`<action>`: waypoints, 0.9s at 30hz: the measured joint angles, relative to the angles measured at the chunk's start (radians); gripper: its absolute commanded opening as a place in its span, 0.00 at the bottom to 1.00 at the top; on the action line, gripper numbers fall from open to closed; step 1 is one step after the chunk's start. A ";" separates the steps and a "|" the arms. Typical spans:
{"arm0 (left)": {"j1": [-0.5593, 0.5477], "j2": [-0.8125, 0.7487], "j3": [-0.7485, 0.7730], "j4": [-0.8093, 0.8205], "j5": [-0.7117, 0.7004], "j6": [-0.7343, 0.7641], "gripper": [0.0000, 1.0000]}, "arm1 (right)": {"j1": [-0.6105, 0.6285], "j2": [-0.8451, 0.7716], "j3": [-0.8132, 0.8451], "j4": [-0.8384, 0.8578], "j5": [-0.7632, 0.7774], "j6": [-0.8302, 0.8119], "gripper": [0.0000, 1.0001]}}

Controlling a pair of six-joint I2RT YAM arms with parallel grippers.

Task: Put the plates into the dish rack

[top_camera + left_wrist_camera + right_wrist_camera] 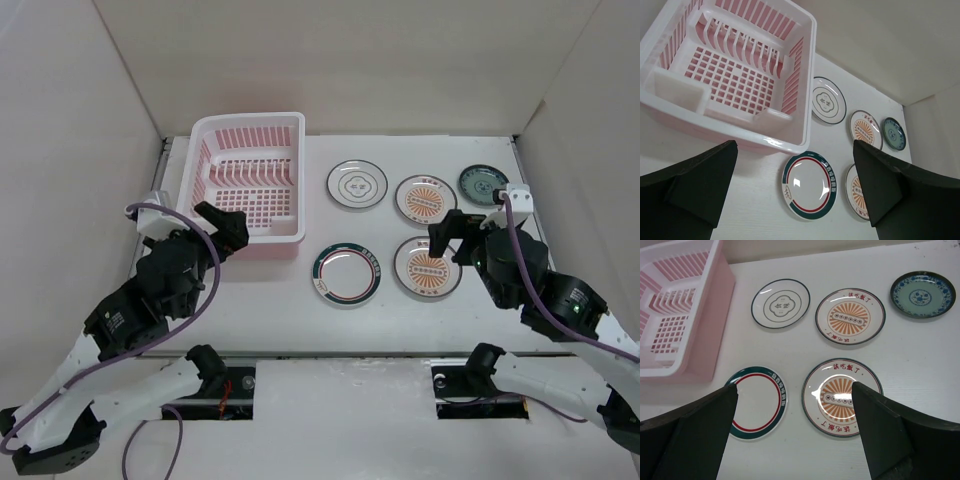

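Five plates (357, 184) lie flat — all right of the pink dish rack (262, 238).

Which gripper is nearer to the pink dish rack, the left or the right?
Left. The left gripper hovers at the near wall of the pink dish rack. The right gripper is far off to the right, over the nearer sunburst plate.

I see a white worktop (270, 300), boxed in by plain pale panels (350, 60) on three sides.
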 measured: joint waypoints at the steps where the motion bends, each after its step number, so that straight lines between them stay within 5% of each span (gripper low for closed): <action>1: 0.000 0.000 0.000 0.000 0.002 0.001 1.00 | 0.000 -0.001 0.000 0.000 0.001 0.001 1.00; 13: 0.000 -0.035 -0.009 0.010 0.011 0.005 1.00 | 0.002 -0.024 -0.033 0.032 0.013 0.005 1.00; 18: 0.000 -0.027 -0.066 0.078 0.065 0.047 1.00 | -0.039 0.050 -0.086 0.213 -0.138 -0.042 1.00; 27: -0.010 -0.042 -0.099 0.122 0.120 0.097 1.00 | -0.663 0.541 -0.120 0.613 -0.665 -0.004 1.00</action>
